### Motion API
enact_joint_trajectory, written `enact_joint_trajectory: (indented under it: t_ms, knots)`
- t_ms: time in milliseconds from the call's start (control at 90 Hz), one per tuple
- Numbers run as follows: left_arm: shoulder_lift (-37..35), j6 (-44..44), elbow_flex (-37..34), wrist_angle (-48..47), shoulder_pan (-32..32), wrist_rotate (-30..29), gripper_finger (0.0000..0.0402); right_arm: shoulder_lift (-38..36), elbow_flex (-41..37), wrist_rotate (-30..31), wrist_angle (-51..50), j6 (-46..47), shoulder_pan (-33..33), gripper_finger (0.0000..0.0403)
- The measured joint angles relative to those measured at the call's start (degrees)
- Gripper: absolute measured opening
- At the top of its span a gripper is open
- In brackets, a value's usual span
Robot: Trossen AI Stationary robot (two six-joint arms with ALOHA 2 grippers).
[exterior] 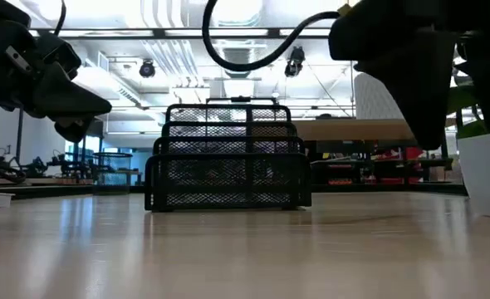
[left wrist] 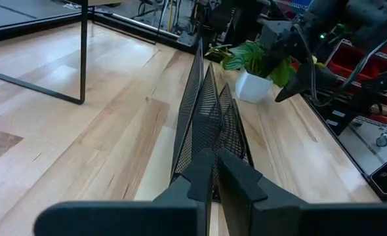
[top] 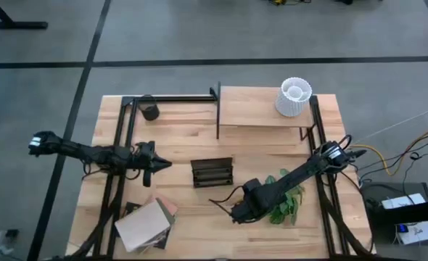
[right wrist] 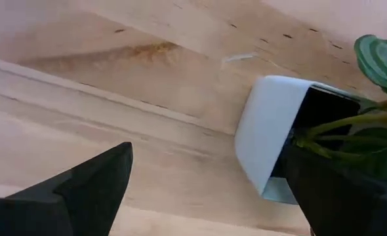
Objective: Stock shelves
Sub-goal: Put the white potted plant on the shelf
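The shelves (top: 261, 109), a black metal frame with a pale board, stand at the table's far edge, and a white ribbed pot (top: 294, 96) sits on the board. A leafy plant in a white pot (top: 283, 199) stands at the near right. My right gripper (top: 237, 212) is open just left of it. In the right wrist view the white pot (right wrist: 269, 137) stands between the spread fingers, close against one finger (right wrist: 338, 193). My left gripper (top: 163, 165) is shut and hangs above the table left of a black mesh rack (top: 212, 172), pointing at it. My right gripper comes slanting down at the plant pot from the table's right. One finger (right wrist: 331, 190) stands at the pot's rim (right wrist: 292, 147) by the stems. I cannot tell whether it touches the pot. The pot stands upright on the table.
A stack of books (top: 147, 225) lies at the near left. A small dark cup (top: 150, 111) sits at the far left inside the low black frame (top: 170, 98). The mesh rack (exterior: 228, 158) stands mid-table between the two arms.
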Motion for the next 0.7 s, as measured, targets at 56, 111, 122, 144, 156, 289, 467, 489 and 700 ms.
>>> enact_joint_trajectory:
  t_ms: [56, 111, 122, 144, 156, 289, 467, 489, 700]
  knots:
    - [0.0, 0.0, 0.0, 0.0, 0.0, 0.0, 0.0006, 0.0, -0.3, -0.1, 0.1, 0.0, 0.0, 0.0369]
    - [0.0, 0.0, 0.0, 0.0, 0.0, 0.0, 0.0006, 0.0, -0.7, -0.2, 0.2, 0.0, 0.0, 0.0368]
    - [0.0, 0.0, 0.0, 0.0, 0.0, 0.0, 0.0006, 0.0, -0.8, -0.2, 0.3, 0.0, 0.0, 0.0368]
    - [0.0, 0.0, 0.0, 0.0, 0.0, 0.0, 0.0006, 0.0, -1.0, -0.2, 0.3, 0.1, 0.0, 0.0368]
    - [0.0, 0.0, 0.0, 0.0, 0.0, 0.0, 0.0006, 0.0, -1.1, -0.2, 0.3, 0.1, 0.0, 0.0368]
    - [0.0, 0.0, 0.0, 0.0, 0.0, 0.0, 0.0006, 0.0, -1.7, -0.4, 0.3, 0.1, 0.0, 0.0355]
    - [0.0, 0.0, 0.0, 0.0, 0.0, 0.0, 0.0006, 0.0, -1.8, -0.4, 0.3, -0.2, 0.0, 0.0297]
    - [0.0, 0.0, 0.0, 0.0, 0.0, 0.0, 0.0006, 0.0, -1.8, -0.4, 0.3, -0.4, 0.0, 0.0288]
    - [0.0, 0.0, 0.0, 0.0, 0.0, 0.0, 0.0006, 0.0, -1.8, 0.0, 0.3, -1.8, 0.0, 0.021]
